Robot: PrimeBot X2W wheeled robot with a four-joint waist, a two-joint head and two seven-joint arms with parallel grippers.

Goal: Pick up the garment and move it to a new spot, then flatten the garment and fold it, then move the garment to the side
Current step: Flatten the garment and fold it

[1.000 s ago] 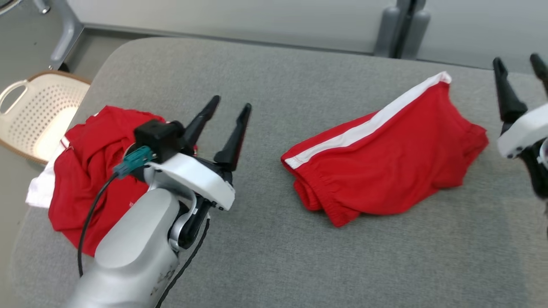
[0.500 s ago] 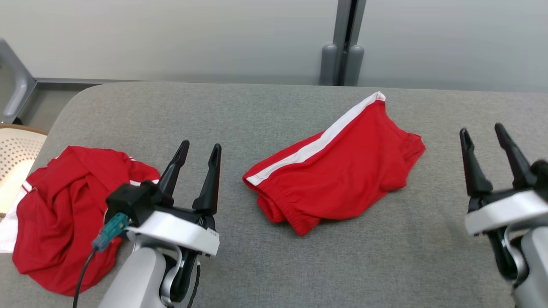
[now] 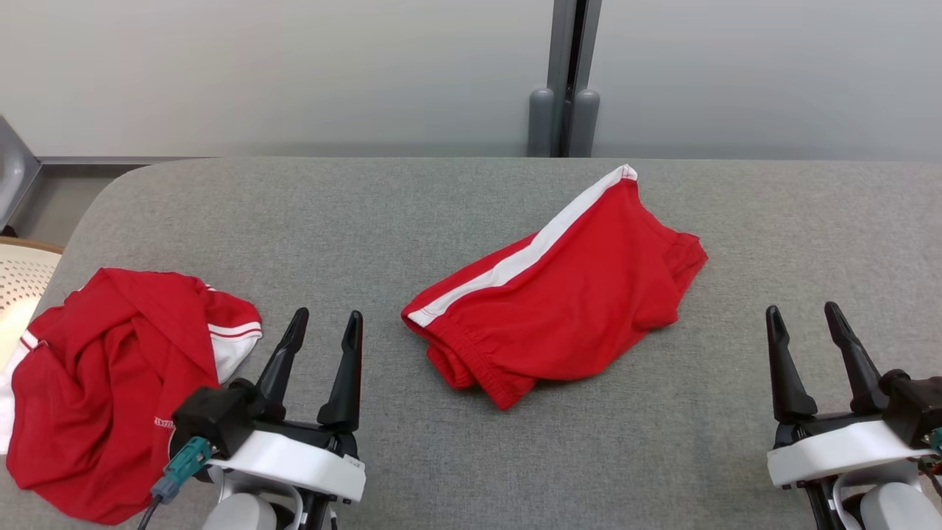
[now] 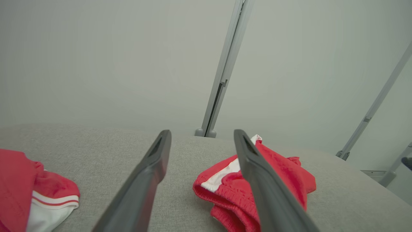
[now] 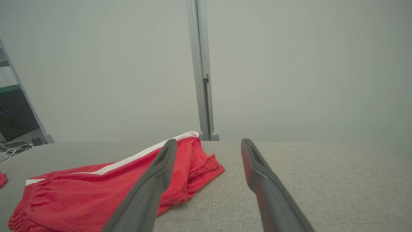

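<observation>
Nearest, on either side of the red shorts (image 3: 567,309), holding the left gripper (image 3: 327,315) and the right gripper (image 3: 801,309) low over the grey padded table (image 3: 441,206), both with fingers spread wide, gripping nothing and touching no cloth. Over the last second, swinging the head back from the table's left end and drawing the left arm in from over the crumpled red garment (image 3: 110,383). That garment is now lying left of the shorts and well apart from them. Now framing the shorts squarely between the two grippers.

Reading that as settling on the shorts as the garment to work. Lying mid-table, doubled over and bunched at the waistband, white side stripe uppermost, not yet flattened or folded. Probably calling next for reaching in with both grippers.

Farther left of the shorts, past the crumpled garment and beyond the table edge, showing just a sliver of a cream perforated laundry basket (image 3: 18,283). Not managing to tell what, if anything, is lying in it.
</observation>
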